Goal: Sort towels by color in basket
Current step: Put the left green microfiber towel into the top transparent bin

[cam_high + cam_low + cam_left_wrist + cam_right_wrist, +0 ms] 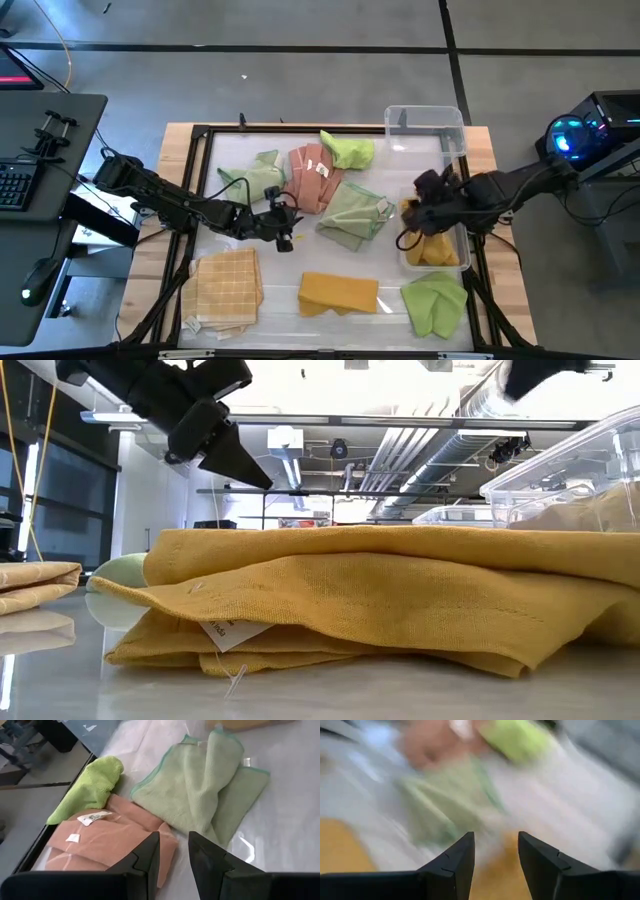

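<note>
Several towels lie flat on the table. In the high view I see a pale green towel (255, 178), a salmon pink towel (314, 176), a lime green towel (348, 150), a second pale green towel (352, 212), a tan check towel (228, 290), a mustard towel (338, 293) and a second lime green towel (436, 304). Another mustard towel (433, 247) lies inside the clear basket (455, 130). My left gripper (288, 226) (173, 839) hovers open over the table's middle, beside the pink towel (107, 842). My right gripper (412, 214) (495, 839) is open above the near basket, holding nothing.
The clear basket stands along the table's right side, and a second clear basket beyond it holds nothing. A black frame (200, 135) borders the work surface. In the low view the folded mustard towel (350, 610) fills the foreground. Bare table shows between the tan check and mustard towels.
</note>
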### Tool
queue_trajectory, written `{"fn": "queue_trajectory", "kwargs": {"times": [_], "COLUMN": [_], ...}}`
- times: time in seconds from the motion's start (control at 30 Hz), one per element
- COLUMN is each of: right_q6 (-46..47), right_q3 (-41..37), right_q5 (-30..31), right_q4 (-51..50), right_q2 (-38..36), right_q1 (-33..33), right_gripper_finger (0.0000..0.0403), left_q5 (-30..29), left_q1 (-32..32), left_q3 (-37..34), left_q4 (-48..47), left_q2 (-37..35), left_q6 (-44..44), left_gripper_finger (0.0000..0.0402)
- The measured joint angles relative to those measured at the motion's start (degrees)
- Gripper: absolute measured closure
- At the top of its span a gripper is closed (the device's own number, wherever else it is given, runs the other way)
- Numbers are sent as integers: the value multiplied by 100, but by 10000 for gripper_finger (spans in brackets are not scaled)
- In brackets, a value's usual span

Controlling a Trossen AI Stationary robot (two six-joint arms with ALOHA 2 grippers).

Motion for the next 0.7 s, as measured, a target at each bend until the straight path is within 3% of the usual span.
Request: {"fn": "queue_trajectory", "kwargs": {"times": [0.17, 0.27, 0.7], "right_q6": [-3396, -4284, -5048], "right_q3": [-608, -1027, -1122], "right_q5": [-648, -1169, -2268], "right_q4": [3357, 4897, 5093], "right_q2": [120, 392, 2503], "right_q1": [-108, -304, -1581], "right_gripper_finger": [259, 257, 179], "left_q5": [23, 24, 24], "left_q1": [0, 0, 4], "left_q3": [0, 0, 0], "left_q4": [185, 227, 205], "left_q2": [2, 2, 2], "left_q6": [182, 192, 306], "left_gripper_finger": [312, 312, 312]}}
